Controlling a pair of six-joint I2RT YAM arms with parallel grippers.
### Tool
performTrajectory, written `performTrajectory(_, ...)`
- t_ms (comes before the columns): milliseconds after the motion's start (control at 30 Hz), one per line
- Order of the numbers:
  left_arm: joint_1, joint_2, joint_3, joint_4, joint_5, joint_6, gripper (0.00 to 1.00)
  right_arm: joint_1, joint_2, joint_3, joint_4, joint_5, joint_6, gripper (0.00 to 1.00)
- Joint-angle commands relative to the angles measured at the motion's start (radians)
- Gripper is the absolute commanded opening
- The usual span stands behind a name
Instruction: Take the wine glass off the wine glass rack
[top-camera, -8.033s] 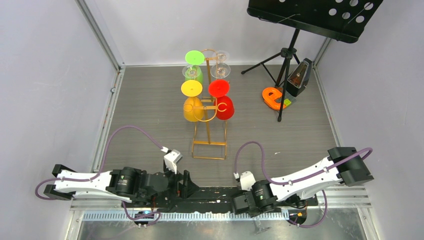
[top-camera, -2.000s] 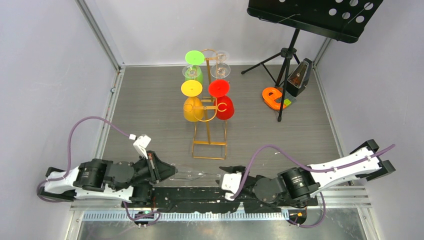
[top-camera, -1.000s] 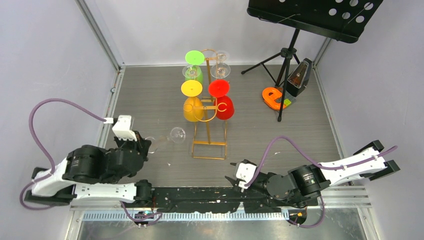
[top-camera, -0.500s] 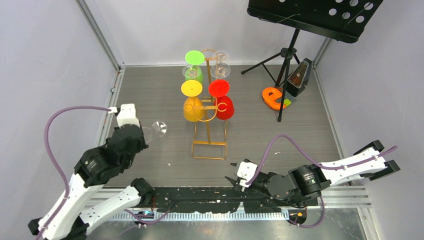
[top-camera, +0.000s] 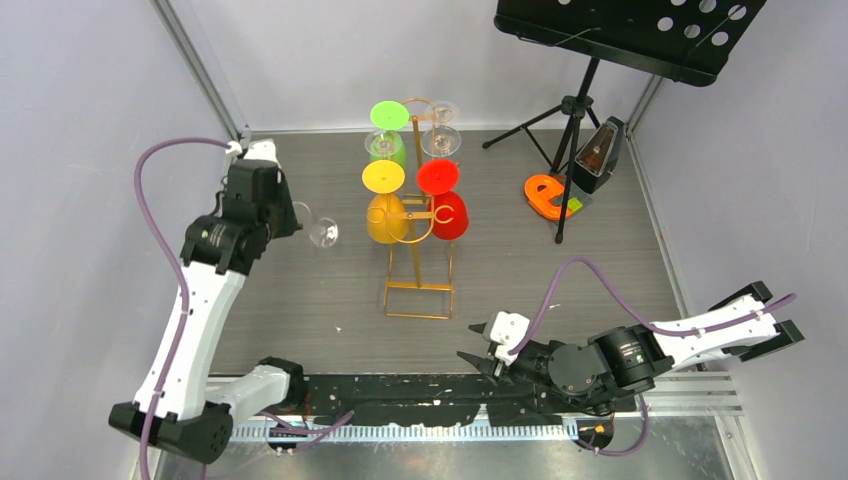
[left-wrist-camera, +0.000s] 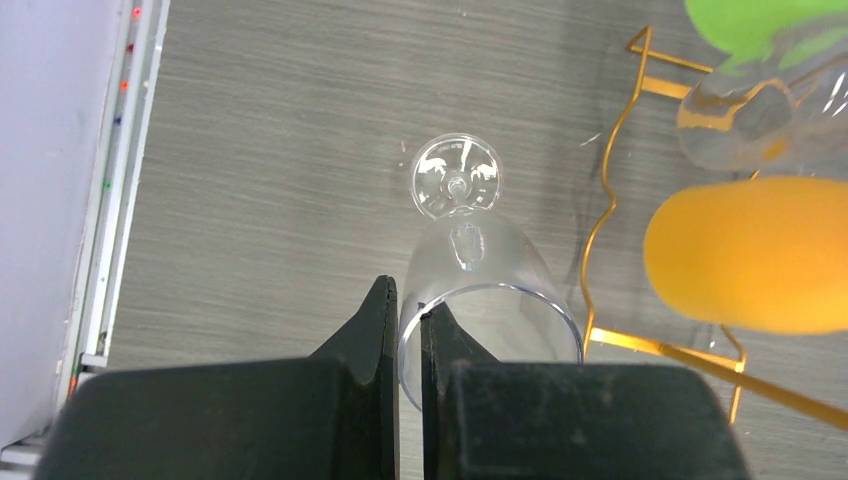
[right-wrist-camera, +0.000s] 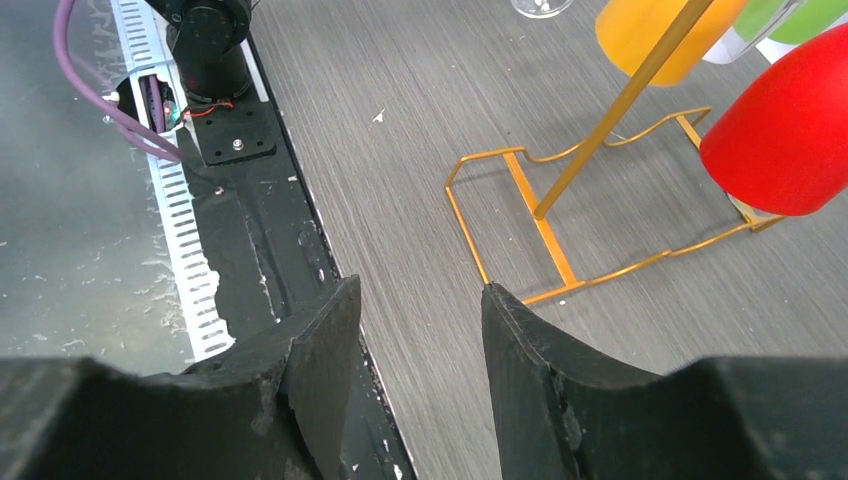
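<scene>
LEFT OF THE RACK: The left claw (left-wrist-camera: 408, 302) pinches the rim of a clear wine glass (left-wrist-camera: 478, 280) beside the gold wine glass rack (top-camera: 420, 250), with the bowl uppermost and the foot toward the worktop (top-camera: 300, 300). Whether the foot touches cannot be told. In the last second the left arm has swung the glass from in front of the rack's base out to the rack's left, level with the yellow glass (top-camera: 385, 215). The right claw (right-wrist-camera: 420, 300), close to the glass two seconds ago, is raised in front of the rack, jaws apart and empty. The glass hangs on no hook, so setting it down and letting go looks like all that remains.
</scene>
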Motion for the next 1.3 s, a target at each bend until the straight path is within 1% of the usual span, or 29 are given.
performTrajectory(0, 0.052, 0.088, 0.113, 0.065, 0.105, 0.023, 0.00, 0.005, -0.020, 0.021, -0.012, 0.014, 0.067, 0.54)
performTrajectory(267, 0.146, 0.326, 0.291, 0.019, 0.189, 0.013, 0.00, 0.005, -0.097, -0.026, 0.011, -0.044, 0.128, 0.54)
performTrajectory(533, 0.197, 0.535, 0.467, -0.047, 0.164, 0.028, 0.00, 0.005, -0.189, -0.077, 0.015, -0.074, 0.159, 0.54)
performTrajectory(600, 0.203, 0.588, 0.534, -0.080, 0.157, 0.032, 0.00, 0.005, -0.206, -0.084, 0.012, -0.075, 0.159, 0.54)
performTrajectory(800, 0.212, 0.722, 0.669, -0.141, 0.139, 0.044, 0.00, 0.006, -0.250, -0.103, 0.012, -0.068, 0.158, 0.55)
performTrajectory(967, 0.232, 0.808, 0.738, -0.173, 0.145, 0.045, 0.00, 0.005, -0.268, -0.121, 0.012, -0.062, 0.158, 0.55)
performTrajectory(1267, 0.249, 0.875, 0.736, -0.158, 0.129, 0.054, 0.00, 0.004, -0.287, -0.137, 0.012, -0.048, 0.155, 0.58)
